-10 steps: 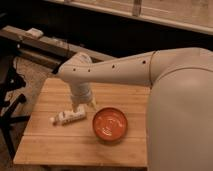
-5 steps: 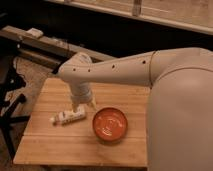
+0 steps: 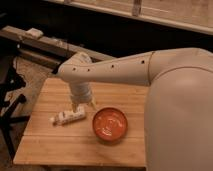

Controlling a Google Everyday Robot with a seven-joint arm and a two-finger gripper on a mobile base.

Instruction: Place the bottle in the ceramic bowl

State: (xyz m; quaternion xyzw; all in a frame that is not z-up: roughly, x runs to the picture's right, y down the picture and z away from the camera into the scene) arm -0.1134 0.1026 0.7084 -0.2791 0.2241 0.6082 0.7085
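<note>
Bottle [image 3: 68, 117] on its side is where you start: it lies on the desk [image 3: 60, 147], a small white cylinder whose long axis runs nearly across the picture, the end toward the ceramic bowl [image 3: 110, 125] sitting slightly farther up the frame than the other. The narrower cap end seems to point away from the bowl, though that is hard to confirm. The bowl stands just beside the bottle's near end, not touching it, and nothing shows inside it. Above that same end hangs the pincer [image 3: 83, 106], pointing down from the single arm that reaches in across the desk. It looks spread, with one tip showing on each side and nothing between them. The relation your next move turns on is this: the bottle lies below the pincer and mostly off to the side away from the bowl, so the pincer sits over the bottle's bowl-side end, not over its middle. I judge that you want the closing line set across the long axis, and a small shift along the bottle away from the bowl before you descend. A pinch taken this near the end may let the bottle swing or slip as you lift it toward the bowl.
</note>
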